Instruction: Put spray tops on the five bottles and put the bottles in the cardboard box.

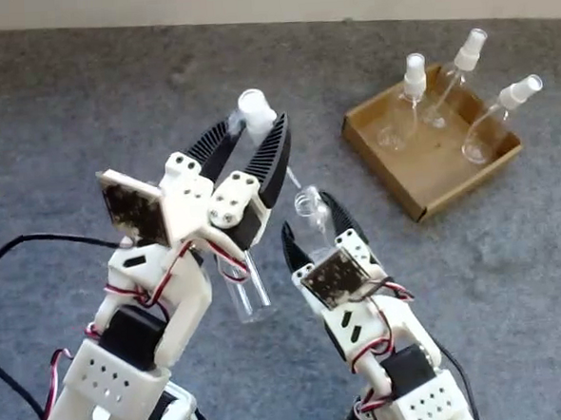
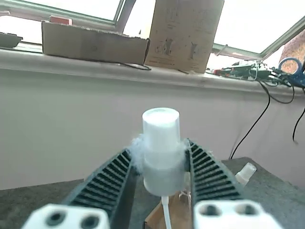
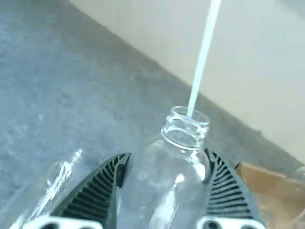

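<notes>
- The spray top (image 1: 253, 105) is clamped in the left hand (image 1: 254, 122), and its tube meets the neck of the bottle (image 1: 307, 206) clamped in the right hand (image 1: 308, 218), mid-bench.
- Three capped bottles (image 1: 396, 127) lie in the cardboard box (image 1: 437, 167), far right.
- An uncapped spare bottle (image 1: 247, 290) lies beneath the left arm, apparently the last one left.

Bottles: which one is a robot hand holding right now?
The uncapped bottle in the right hand, with the spray top's tube at its neck. Three capped bottles are in the cardboard box; a fifth bottle lies on the table.
</notes>
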Robot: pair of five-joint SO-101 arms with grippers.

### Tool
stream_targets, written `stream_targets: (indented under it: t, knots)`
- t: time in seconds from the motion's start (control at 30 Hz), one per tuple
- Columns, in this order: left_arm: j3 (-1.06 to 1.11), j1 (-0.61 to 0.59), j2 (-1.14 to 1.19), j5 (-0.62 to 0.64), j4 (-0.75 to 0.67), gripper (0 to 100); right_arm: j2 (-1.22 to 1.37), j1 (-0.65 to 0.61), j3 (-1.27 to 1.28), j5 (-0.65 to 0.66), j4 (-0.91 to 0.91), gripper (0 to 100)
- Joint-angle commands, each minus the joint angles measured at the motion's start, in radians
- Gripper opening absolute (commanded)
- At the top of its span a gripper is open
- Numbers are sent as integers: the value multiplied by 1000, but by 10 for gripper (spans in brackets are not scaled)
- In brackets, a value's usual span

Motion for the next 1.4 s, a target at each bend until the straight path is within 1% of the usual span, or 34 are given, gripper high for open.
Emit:
stream_targets:
  t: [0.0,0.2,0.3,0.47,0.6,0.7,0.87,0.93,1.17,1.23,1.37]
  knots:
    - [-2,16,-110,-8,-25,42,-54,21,133,3,12,124]
    - [-8,18,-170,-8,43,42,-50,19,150,3,-8,124]
    - [-8,19,-177,-6,44,42,-50,21,150,3,-8,124]
    - [-8,81,-177,-8,51,42,-53,19,150,3,27,124]
    - [-10,88,-179,-8,55,42,-51,19,150,3,27,124]
    - [-25,93,-179,-8,123,42,-50,19,150,3,27,124]
    - [-114,91,-173,-8,270,42,-50,19,150,3,27,124]
    - [-122,91,-168,-8,288,42,-51,19,150,3,27,124]
    - [-74,93,-166,-8,282,42,-51,19,150,3,27,124]
    - [-45,93,-166,-8,233,42,-51,19,150,3,27,124]
    - [48,93,-166,-8,92,42,-51,18,150,3,27,124]
